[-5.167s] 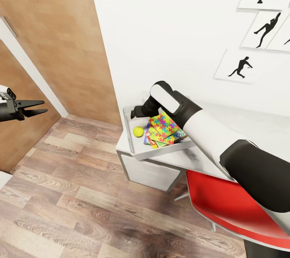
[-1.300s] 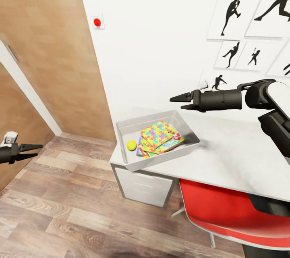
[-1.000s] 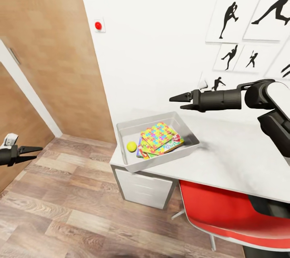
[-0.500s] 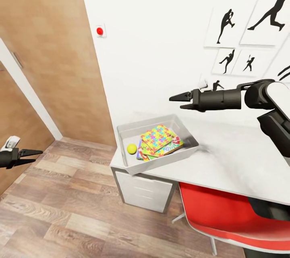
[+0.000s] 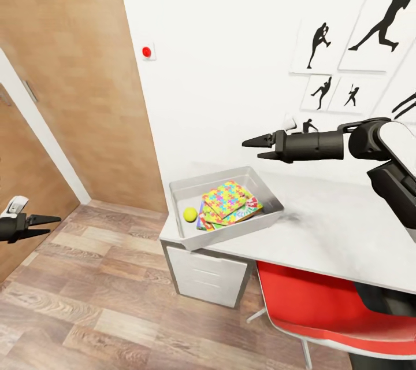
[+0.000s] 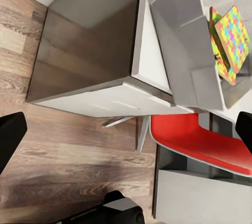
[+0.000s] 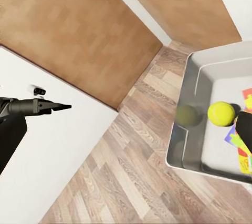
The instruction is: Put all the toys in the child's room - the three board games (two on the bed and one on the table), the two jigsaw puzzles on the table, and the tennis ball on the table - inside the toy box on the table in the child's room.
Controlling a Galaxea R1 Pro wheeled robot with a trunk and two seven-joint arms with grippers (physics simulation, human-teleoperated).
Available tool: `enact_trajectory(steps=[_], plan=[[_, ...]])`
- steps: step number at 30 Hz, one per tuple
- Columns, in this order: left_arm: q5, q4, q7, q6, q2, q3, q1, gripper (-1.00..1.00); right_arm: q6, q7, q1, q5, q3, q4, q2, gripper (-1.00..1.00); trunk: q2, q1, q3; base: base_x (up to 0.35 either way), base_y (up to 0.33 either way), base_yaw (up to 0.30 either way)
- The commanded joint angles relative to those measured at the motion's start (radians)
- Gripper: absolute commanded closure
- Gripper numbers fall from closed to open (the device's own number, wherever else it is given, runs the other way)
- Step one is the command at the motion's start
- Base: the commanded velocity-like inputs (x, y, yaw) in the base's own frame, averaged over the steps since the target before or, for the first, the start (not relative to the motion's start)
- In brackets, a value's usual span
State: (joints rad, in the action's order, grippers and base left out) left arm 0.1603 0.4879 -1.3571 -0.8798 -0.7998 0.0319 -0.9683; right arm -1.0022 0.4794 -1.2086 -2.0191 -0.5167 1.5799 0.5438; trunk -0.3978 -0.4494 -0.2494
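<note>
A red chair (image 5: 323, 306) stood nearest. Beyond it, on the table (image 5: 335, 225), the toy box (image 5: 190, 191) held the tennis ball (image 5: 189, 214) beside stacked jigsaw puzzles (image 5: 226, 198); the games beneath were mostly hidden. Light, stiff plastic, I judged, best gripped by its rim. The right gripper (image 5: 257, 148) hovered above, jaws apart; the left gripper (image 5: 43, 222) likewise, well apart.

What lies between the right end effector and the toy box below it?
Nothing: in the head view the right end effector, open and empty, hangs above the toy box, with just white wall behind the gap.
</note>
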Motion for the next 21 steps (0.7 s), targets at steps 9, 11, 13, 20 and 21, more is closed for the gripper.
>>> enact_trajectory(steps=[9,11,13,20,21], plan=[[0.004,-0.011,-0.003,-0.009,0.001,0.003,-0.001,-1.00,0.002,0.010,0.009,-0.010,-0.002,0.000,-0.005,-1.00,-0.002,-0.001,0.013,-0.026,0.015,-0.005],[0.004,-0.013,-0.003,-0.010,0.000,0.003,-0.001,-1.00,0.002,0.010,0.010,-0.009,-0.002,0.000,-0.005,-1.00,-0.002,-0.001,0.016,-0.008,0.111,-0.054],[0.004,-0.014,-0.003,-0.010,0.000,0.003,-0.001,-1.00,0.002,0.010,0.010,-0.009,-0.002,0.000,-0.005,-1.00,-0.002,-0.001,0.019,-0.028,0.186,-0.084],[0.004,-0.015,-0.002,-0.010,-0.001,0.002,-0.001,-1.00,0.003,0.010,0.010,-0.010,-0.002,0.000,-0.006,-1.00,-0.002,-0.001,0.030,-0.086,0.247,-0.137],[0.004,-0.015,-0.002,-0.009,-0.001,0.002,-0.001,-1.00,0.003,0.010,0.011,-0.010,-0.002,0.000,-0.006,-1.00,-0.002,-0.001,0.032,-0.114,0.274,-0.177]])
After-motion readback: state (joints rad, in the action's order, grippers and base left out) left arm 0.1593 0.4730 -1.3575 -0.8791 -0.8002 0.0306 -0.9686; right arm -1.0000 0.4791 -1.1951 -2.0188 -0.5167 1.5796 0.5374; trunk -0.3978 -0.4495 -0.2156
